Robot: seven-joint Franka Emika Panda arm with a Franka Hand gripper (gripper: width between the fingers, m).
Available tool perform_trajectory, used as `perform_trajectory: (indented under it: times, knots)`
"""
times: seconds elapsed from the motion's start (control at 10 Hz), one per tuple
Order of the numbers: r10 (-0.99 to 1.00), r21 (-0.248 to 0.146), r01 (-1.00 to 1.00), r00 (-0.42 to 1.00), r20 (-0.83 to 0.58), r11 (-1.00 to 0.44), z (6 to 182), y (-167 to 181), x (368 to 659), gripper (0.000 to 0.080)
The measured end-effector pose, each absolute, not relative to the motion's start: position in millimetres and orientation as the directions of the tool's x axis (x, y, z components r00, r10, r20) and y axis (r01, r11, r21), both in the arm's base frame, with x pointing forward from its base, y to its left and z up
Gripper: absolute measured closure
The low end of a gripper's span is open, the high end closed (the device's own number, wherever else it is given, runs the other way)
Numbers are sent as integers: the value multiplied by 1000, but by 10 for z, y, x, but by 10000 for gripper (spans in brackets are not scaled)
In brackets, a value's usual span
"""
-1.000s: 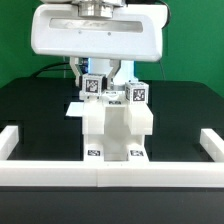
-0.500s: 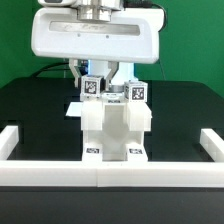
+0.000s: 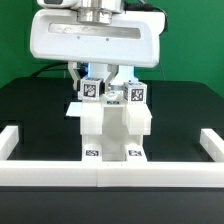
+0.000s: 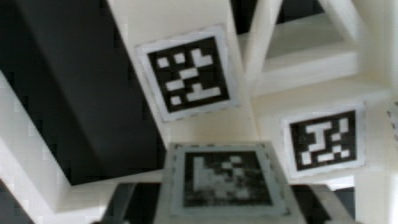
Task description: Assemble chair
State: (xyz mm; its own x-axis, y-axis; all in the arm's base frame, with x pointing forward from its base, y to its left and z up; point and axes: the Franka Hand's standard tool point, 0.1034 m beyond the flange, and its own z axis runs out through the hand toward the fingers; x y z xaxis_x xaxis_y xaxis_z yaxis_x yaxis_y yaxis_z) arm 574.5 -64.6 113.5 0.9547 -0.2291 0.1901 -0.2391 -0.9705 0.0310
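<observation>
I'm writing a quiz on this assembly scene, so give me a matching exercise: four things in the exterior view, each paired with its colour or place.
Things:
1. chair
2. table
3. rail
4. gripper

Descriptions:
A. black surface
B. white border along the near edge
C. white blocky pieces with tags, standing mid-table
D. directly above the chair, under the big white housing

Pairs: 1-C, 2-A, 3-B, 4-D

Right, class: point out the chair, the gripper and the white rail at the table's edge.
chair (image 3: 112, 128), exterior view, on its white front face.
gripper (image 3: 97, 72), exterior view, between the fingertips above the chair.
white rail (image 3: 60, 172), exterior view, on the front stretch along the table edge.
</observation>
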Motion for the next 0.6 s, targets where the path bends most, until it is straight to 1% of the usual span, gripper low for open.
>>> perform_trajectory:
  times: [0.6]
  knots:
    - [-242, 32, -253, 951, 194, -967, 1130, -662, 5754, 524]
